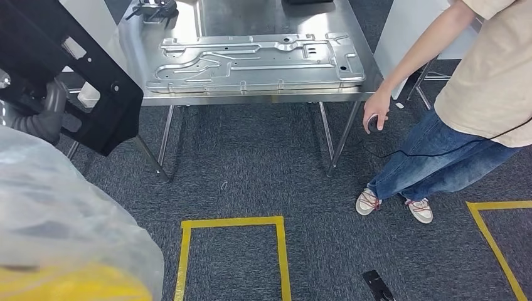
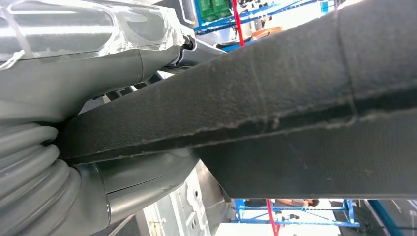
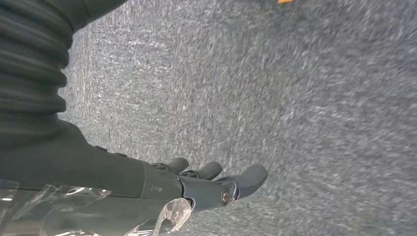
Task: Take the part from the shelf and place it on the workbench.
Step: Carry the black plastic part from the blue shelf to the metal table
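Left hand (image 1: 44, 122) grips the black part (image 1: 69, 69) low on its near edge, thumb and fingers closed around the panel's rim, seen close up in the left wrist view (image 2: 74, 88); part is carried at the robot's left, tilted, long axis running up and away from the hand toward the bench corner; its far lower corner hangs just beside the bench (image 1: 251, 97) front-left edge, not yet over the top; bench lies ahead and to the right of the part, so the left arm is the one to carry it in; bench top already holds a big silver stamped panel (image 1: 257, 63) across most of the front, bare steel mostly along the left strip and behind; judgement: part needs lifting over the front edge and set clear of that panel; person (image 1: 464, 94) stands at the bench's right end, hand (image 1: 375, 113) low by the corner, well apart from the part; right hand (image 3: 216, 184) hangs over carpet (image 3: 295, 98), fingers loosely apart, holding nothing.
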Controlling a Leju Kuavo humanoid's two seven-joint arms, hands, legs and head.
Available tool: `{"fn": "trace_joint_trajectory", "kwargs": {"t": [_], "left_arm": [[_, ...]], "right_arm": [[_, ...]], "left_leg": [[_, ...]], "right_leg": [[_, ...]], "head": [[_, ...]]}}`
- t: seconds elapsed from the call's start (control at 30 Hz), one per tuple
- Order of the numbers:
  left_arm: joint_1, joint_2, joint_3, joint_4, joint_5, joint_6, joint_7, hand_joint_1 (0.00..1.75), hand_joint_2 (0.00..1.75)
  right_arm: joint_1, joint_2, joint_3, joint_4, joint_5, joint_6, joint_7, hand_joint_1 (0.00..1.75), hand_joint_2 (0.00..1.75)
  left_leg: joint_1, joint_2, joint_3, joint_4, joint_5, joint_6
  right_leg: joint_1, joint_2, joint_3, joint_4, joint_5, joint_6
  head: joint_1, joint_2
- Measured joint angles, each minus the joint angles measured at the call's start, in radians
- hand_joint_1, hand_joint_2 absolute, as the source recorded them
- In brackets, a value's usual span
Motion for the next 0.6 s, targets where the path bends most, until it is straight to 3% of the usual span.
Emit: {"fn": "trace_joint_trajectory", "kwargs": {"t": [0.03, 0.13, 0.17, 0.2, 0.23, 0.3, 0.37, 0.4, 0.47, 0.53, 0.6], "left_arm": [[-0.004, -0.003, -0.003, 0.001, 0.0, 0.0, -0.002, 1.75, 1.75], [-0.01, -0.014, -0.014, 0.005, 0.0, 0.001, -0.006, 1.75, 1.75], [-0.009, -0.018, -0.017, 0.007, 0.0, 0.003, -0.007, 1.75, 1.75], [-0.009, -0.021, -0.019, 0.009, 0.0, 0.005, -0.008, 1.75, 1.75], [-0.009, -0.023, -0.021, 0.01, 0.0, 0.01, -0.01, 1.75, 1.75], [-0.008, -0.026, -0.021, 0.012, 0.001, 0.019, -0.012, 1.75, 1.75], [-0.006, -0.027, -0.022, 0.014, 0.001, 0.025, -0.013, 1.75, 1.75], [-0.006, -0.028, -0.021, 0.014, 0.002, 0.026, -0.013, 1.75, 1.75], [-0.007, -0.029, -0.018, 0.015, 0.001, 0.027, -0.013, 1.75, 1.75], [-0.006, -0.03, -0.016, 0.015, 0.001, 0.028, -0.013, 1.75, 1.75], [0.004, -0.03, -0.017, 0.017, 0.002, 0.029, -0.012, 1.75, 1.75]], "right_arm": [[0.0, 0.001, 0.0, 0.0, 0.002, 0.002, -0.001, 0.0, 1.75], [0.002, 0.005, 0.0, 0.0, 0.007, 0.008, -0.002, 0.0, 1.75], [0.004, 0.006, 0.001, 0.0, 0.008, 0.01, -0.002, 0.0, 1.75], [0.005, 0.008, 0.001, 0.0, 0.011, 0.013, -0.002, 0.0, 1.75], [0.006, 0.009, 0.002, 0.0, 0.014, 0.015, -0.002, 0.0, 1.75], [0.007, 0.011, 0.003, 0.0, 0.022, 0.018, -0.002, 0.0, 1.75], [0.005, 0.012, 0.006, 0.0, 0.027, 0.021, 0.001, 0.0, 1.75], [0.003, 0.014, 0.008, 0.0, 0.029, 0.022, 0.003, 0.0, 1.75], [-0.004, 0.019, 0.01, 0.0, 0.031, 0.023, 0.003, 0.0, 1.75], [-0.007, 0.024, 0.012, 0.0, 0.032, 0.024, 0.002, 0.0, 1.75], [-0.007, 0.028, 0.016, 0.0, 0.032, 0.026, 0.001, 0.0, 1.75]], "left_leg": [[0.002, 0.0, 0.014, -0.002, -0.005, 0.004], [0.003, -0.004, 0.048, -0.003, -0.033, 0.009], [0.003, -0.007, 0.062, -0.003, -0.045, 0.009], [0.003, -0.01, 0.078, -0.003, -0.058, 0.008], [0.003, -0.013, 0.096, -0.004, -0.072, 0.007], [0.002, -0.015, 0.128, -0.004, -0.103, 0.0], [0.0, -0.017, 0.15, -0.012, -0.128, -0.01], [0.0, -0.019, 0.162, -0.015, -0.131, -0.016], [0.0, -0.018, 0.163, 0.003, -0.123, -0.026], [0.0, -0.017, 0.105, 0.105, -0.112, -0.031], [0.001, -0.016, 0.005, 0.236, -0.147, -0.033]], "right_leg": [[-0.001, 0.001, -0.027, 0.049, -0.01, 0.005], [-0.003, 0.003, -0.163, 0.227, -0.056, 0.015], [-0.004, 0.003, -0.196, 0.247, -0.064, 0.017], [-0.004, 0.003, -0.212, 0.231, -0.057, 0.016], [-0.004, 0.003, -0.211, 0.183, -0.03, 0.014], [-0.001, 0.005, -0.184, 0.043, 0.085, 0.005], [0.002, 0.007, -0.163, -0.039, 0.169, -0.008], [0.004, 0.006, -0.158, -0.049, 0.175, -0.014], [0.002, 0.005, -0.14, -0.055, 0.161, -0.026], [-0.002, 0.005, -0.117, -0.061, 0.144, -0.035], [-0.005, 0.007, -0.092, -0.067, 0.121, -0.038]], "head": [[0.001, 0.0], [0.003, 0.0], [0.003, 0.0], [0.003, 0.0], [0.003, 0.0], [0.003, 0.0], [0.002, 0.0], [0.002, 0.0], [0.002, 0.0], [0.001, 0.0], [-0.001, 0.0]]}}
